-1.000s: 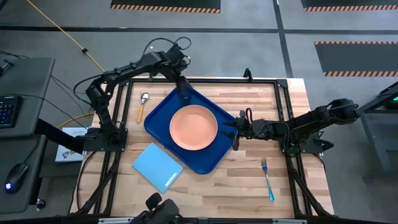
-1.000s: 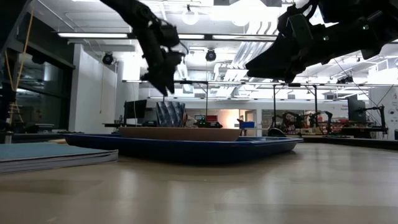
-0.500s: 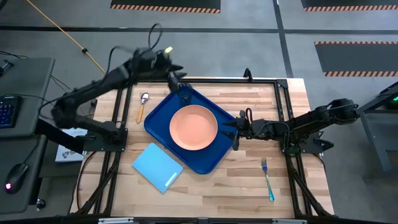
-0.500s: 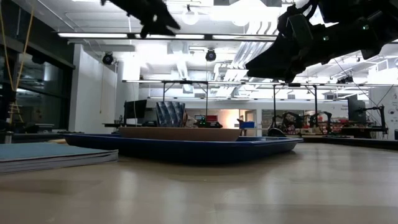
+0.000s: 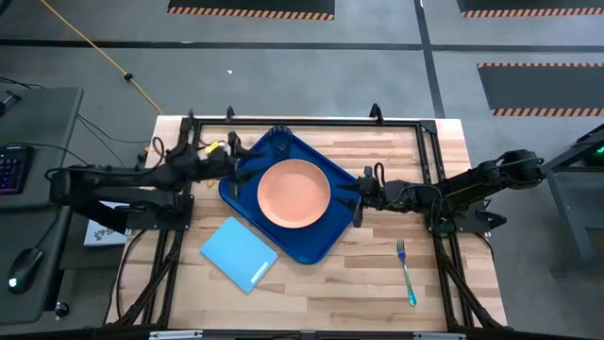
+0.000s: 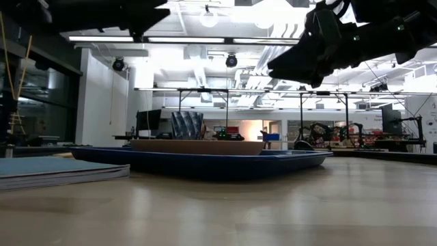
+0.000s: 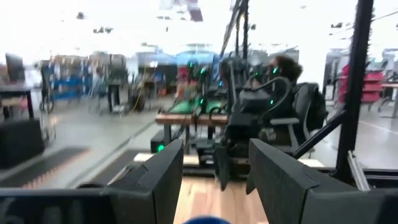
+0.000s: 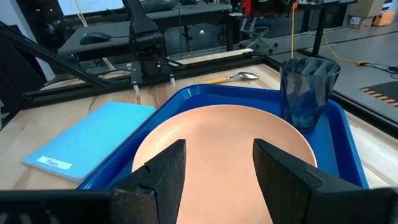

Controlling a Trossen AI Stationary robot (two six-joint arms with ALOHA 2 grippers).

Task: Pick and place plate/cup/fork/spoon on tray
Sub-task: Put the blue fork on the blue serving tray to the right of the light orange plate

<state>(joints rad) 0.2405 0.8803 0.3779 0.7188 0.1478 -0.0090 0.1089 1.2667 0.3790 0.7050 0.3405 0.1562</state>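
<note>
While right arm parked beside tray (image 5: 321,247) | left gripper (image 5: 238,162): spread, empty | right gripper (image 5: 354,196): spread, empty | plate (image 5: 293,193), cup (image 5: 278,142) aboard

My surface (image 5: 377,283) is pale wooden planking with a dark metal frame along its edges. Lying directly on it is the dark blue tray (image 5: 316,241), set at an angle near the middle. Just beside the tray's near-left corner lies a flat light-blue rectangle (image 5: 239,253), also turned at an angle. The fork (image 5: 405,269) lies well to the right of the tray, tines pointing away from the front edge, its teal handle towards it.
</note>
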